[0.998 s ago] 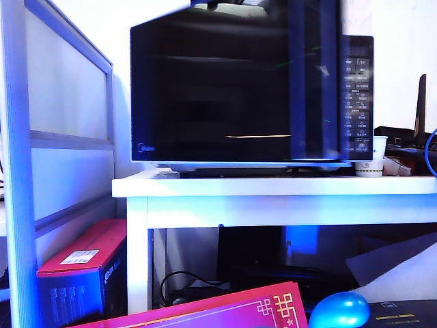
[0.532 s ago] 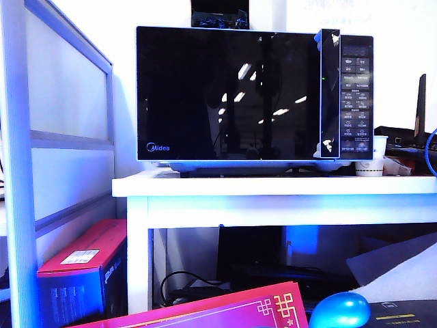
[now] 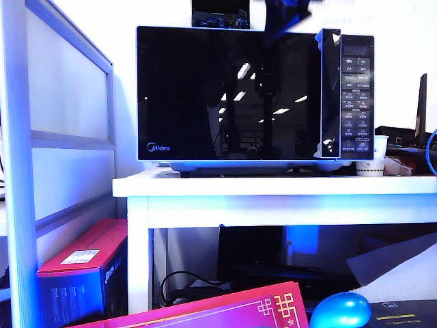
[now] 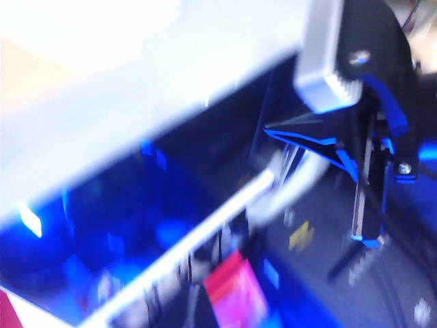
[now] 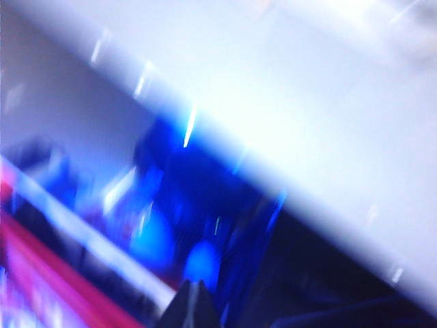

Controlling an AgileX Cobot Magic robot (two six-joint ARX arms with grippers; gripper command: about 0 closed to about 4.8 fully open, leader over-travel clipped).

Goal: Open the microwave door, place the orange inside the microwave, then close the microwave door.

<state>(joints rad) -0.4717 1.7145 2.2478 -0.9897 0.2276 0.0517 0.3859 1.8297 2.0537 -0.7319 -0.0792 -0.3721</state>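
The microwave (image 3: 254,96) fills most of the worktop (image 3: 273,186), its door (image 3: 229,93) shut flush, so the cavity is closed off; only a thin strip of bare worktop runs along the near edge; a white cup (image 3: 370,166) and clutter block the right end beside the button panel (image 3: 356,96); a dark blurred arm (image 3: 287,15) hangs over the microwave's top right; a framed panel (image 3: 65,130) walls in the left side; under the worktop a red box (image 3: 82,273), a pink card (image 3: 225,311) and a blue object (image 3: 339,311) crowd the near floor; the right tool (image 5: 193,304), shut, shows only as a dark tip.
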